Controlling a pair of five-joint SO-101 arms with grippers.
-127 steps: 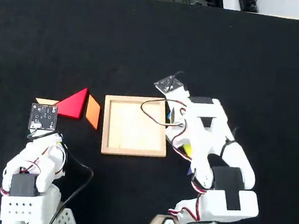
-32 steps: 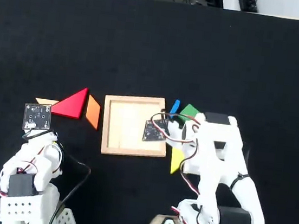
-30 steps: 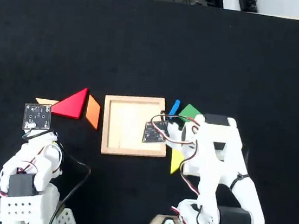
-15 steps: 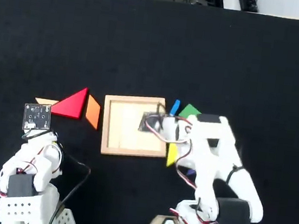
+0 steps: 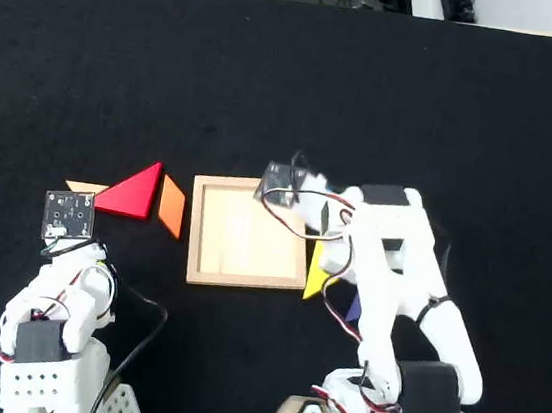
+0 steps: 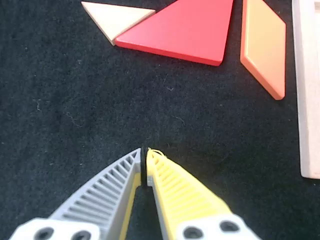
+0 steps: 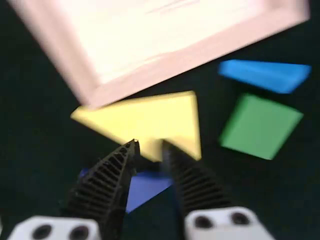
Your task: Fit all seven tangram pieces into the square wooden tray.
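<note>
With its fingers slightly apart, my right gripper [image 7: 148,145] has slid the yellow triangle [image 5: 316,272] against the tray [image 5: 244,281] rim; no piece is seated yet.

No legible text, labels, numbers or signs.

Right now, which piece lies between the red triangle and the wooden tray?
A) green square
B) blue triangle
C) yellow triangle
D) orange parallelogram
D: the orange parallelogram lies flat in the gap between the red triangle and the tray, outside its rim.
</note>
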